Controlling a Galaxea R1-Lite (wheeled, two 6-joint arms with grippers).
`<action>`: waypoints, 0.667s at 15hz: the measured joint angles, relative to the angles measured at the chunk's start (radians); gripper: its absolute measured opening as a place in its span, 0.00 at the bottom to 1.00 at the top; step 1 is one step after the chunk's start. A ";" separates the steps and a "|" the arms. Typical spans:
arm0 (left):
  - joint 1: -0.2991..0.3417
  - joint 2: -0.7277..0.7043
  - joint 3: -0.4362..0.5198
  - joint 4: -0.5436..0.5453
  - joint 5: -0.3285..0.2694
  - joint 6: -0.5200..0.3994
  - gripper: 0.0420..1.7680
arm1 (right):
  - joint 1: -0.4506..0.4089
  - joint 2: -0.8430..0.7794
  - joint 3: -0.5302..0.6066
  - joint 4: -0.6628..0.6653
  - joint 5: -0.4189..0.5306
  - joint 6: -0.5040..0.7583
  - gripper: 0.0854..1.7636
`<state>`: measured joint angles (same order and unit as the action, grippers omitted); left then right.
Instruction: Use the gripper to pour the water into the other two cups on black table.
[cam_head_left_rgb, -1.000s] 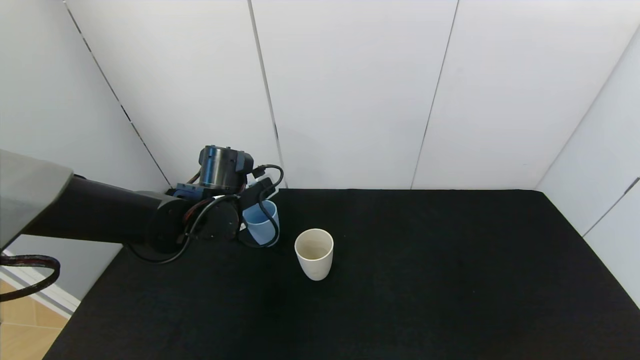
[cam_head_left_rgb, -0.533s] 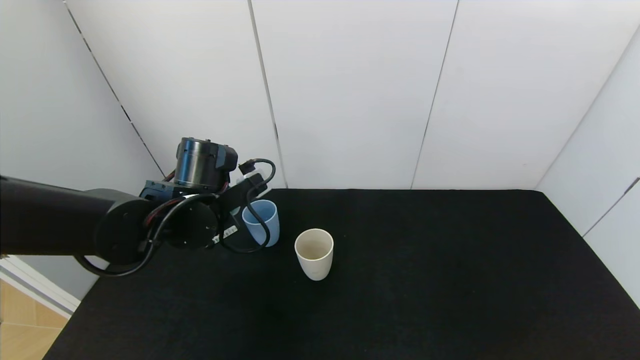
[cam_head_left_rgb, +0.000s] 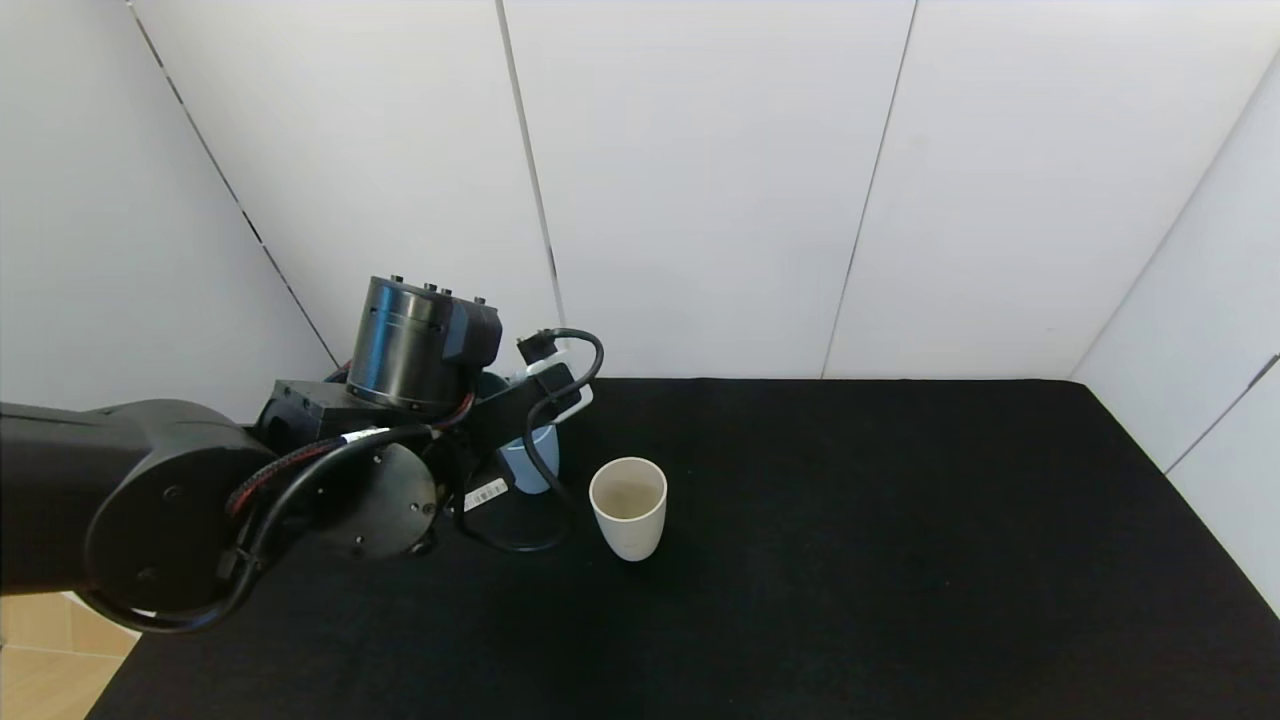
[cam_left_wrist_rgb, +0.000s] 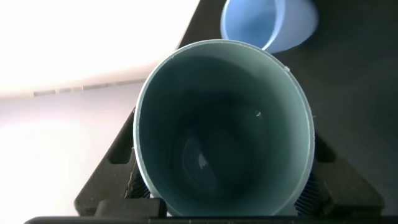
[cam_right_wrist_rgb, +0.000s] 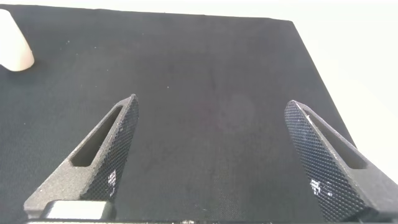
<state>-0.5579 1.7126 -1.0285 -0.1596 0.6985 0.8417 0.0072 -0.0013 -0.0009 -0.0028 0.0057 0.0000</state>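
The worktop carries two cups: the blue cup near its far left edge, partly hidden behind the left arm, and the beige cup just beside it, toward the middle. The left hand is clenched on a teal cup, held above the blue cup's rim. A little water seems to lie in the teal cup's bottom. Whether either cup has been filled cannot be told, and nothing shows pouring underway. The right hand hangs spread over bare worktop, idle.
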 joint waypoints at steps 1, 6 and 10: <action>-0.023 0.000 0.004 0.000 0.006 0.000 0.67 | 0.000 0.000 0.000 0.000 0.000 0.000 0.97; -0.093 0.021 0.024 -0.005 0.035 0.000 0.67 | 0.000 0.000 0.000 0.000 0.000 0.000 0.97; -0.120 0.060 0.030 -0.009 0.046 0.001 0.67 | 0.000 0.000 0.000 0.000 0.000 0.000 0.97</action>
<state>-0.6777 1.7723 -0.9985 -0.1687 0.7447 0.8428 0.0072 -0.0013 -0.0009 -0.0028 0.0057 0.0000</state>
